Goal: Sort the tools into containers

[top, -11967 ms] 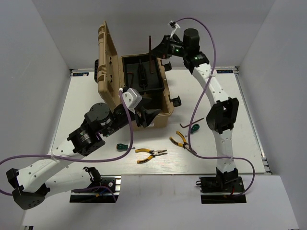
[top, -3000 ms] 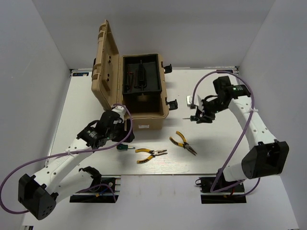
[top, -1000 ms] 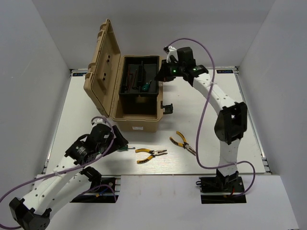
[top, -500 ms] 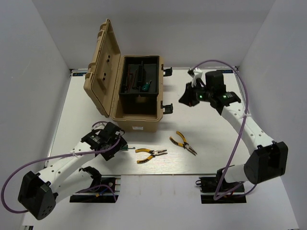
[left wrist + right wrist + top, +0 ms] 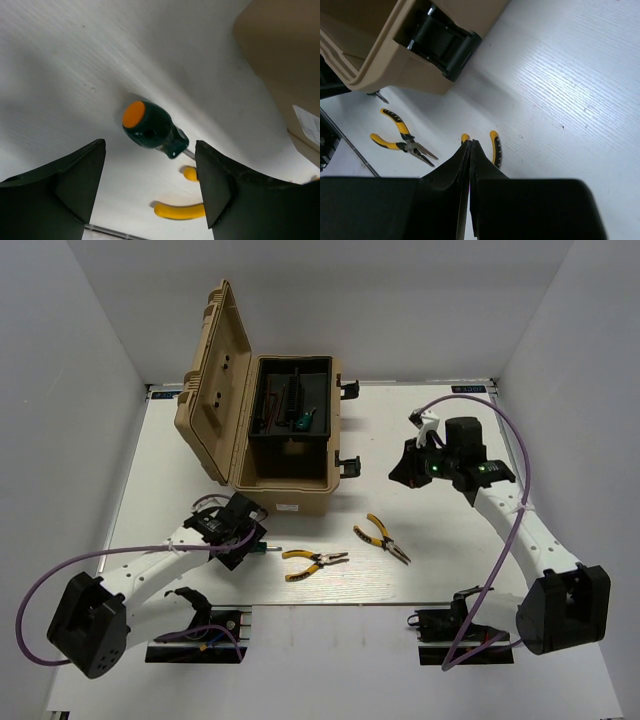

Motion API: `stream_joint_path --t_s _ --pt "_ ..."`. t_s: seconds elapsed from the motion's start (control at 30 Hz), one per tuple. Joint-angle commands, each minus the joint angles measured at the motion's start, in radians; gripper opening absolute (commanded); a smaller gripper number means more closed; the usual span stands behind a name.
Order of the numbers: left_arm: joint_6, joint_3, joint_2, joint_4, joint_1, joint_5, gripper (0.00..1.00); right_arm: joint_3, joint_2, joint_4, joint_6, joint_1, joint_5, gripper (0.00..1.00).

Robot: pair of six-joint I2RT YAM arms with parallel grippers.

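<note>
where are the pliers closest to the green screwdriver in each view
top external: pliers lower centre, just right of the screwdriver.
left wrist: only their yellow handles, bottom centre, beyond the screwdriver.
right wrist: lower left, whole.
Shared landmark: the tan toolbox.
</note>
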Motion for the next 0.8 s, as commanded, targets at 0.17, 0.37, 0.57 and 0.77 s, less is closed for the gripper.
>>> stream_joint_path --t_s 0.17,0.37,0.57,0.77 --pt "-0.071 -0.029 0.075 0.069 -0.014 -0.066 0.76 -0.049 -0.049 0.060 0.020 -0.049 -0.061 0.06" --pt "-0.082 -0.040 0.112 0.099 -0.024 -0.084 0.72 -0.063 -0.052 0.079 0.036 -0.064 -0.083 0.06" --pt "-0.082 -0.030 0.187 0.099 -0.033 -0.093 0.57 -0.074 -0.064 0.088 0.046 -0.089 -0.095 0.06" --pt "-0.082 -0.050 0.156 0.099 -0.042 -0.072 0.22 -0.083 -0.077 0.100 0.054 -0.110 -0.107 0.06"
